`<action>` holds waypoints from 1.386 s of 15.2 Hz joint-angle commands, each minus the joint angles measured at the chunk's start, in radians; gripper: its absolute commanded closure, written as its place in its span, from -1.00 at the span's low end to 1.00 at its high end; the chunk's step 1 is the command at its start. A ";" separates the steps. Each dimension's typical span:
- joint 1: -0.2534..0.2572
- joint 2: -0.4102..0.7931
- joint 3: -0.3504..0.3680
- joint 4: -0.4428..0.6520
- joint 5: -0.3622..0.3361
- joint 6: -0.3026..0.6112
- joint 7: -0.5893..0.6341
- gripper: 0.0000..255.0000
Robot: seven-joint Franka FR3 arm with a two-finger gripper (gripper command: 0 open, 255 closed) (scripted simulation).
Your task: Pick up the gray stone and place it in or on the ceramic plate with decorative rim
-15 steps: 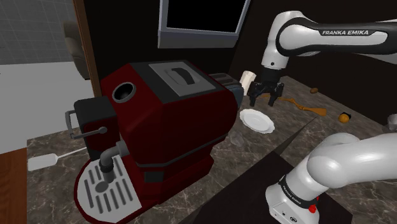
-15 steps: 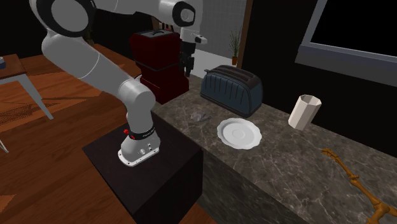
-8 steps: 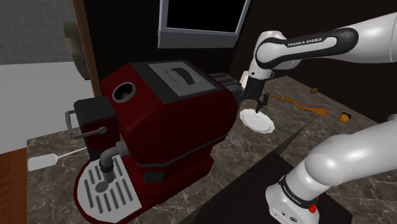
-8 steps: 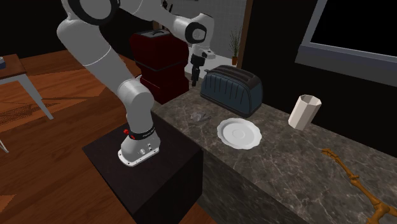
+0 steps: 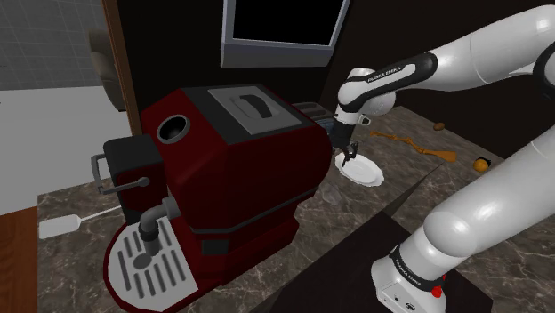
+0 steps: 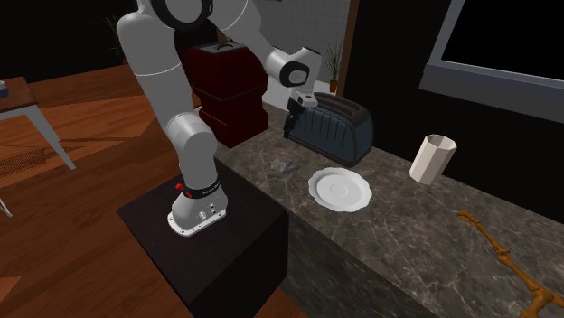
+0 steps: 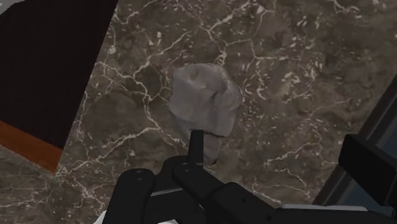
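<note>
Fingers stand well apart and hold nothing. The gray stone lies untouched on the marble counter just beyond their tips, off toward one finger rather than centred between the two. It looks a hard, lumpy piece, probably dense for its bulk and not fragile, so a firm squeeze should do no harm. Its uneven faces may rock or slip, though, so I would take it low across the narrower waist, pads on the flatter flanks. Room is tight by the finger farther from the stone, where the dark blue toaster stands close. On the opposite side the counter's edge drops away past the stone. The white plate with its wavy rim sits on open counter, apart from the fingers, and the way to it looks unobstructed.
</note>
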 commanded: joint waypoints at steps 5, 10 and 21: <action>-0.015 0.125 -0.011 -0.001 0.038 0.136 0.074 -1.00; -0.010 0.167 -0.006 -0.026 0.055 0.203 0.064 -1.00; -0.010 0.167 -0.006 -0.026 0.055 0.202 0.064 1.00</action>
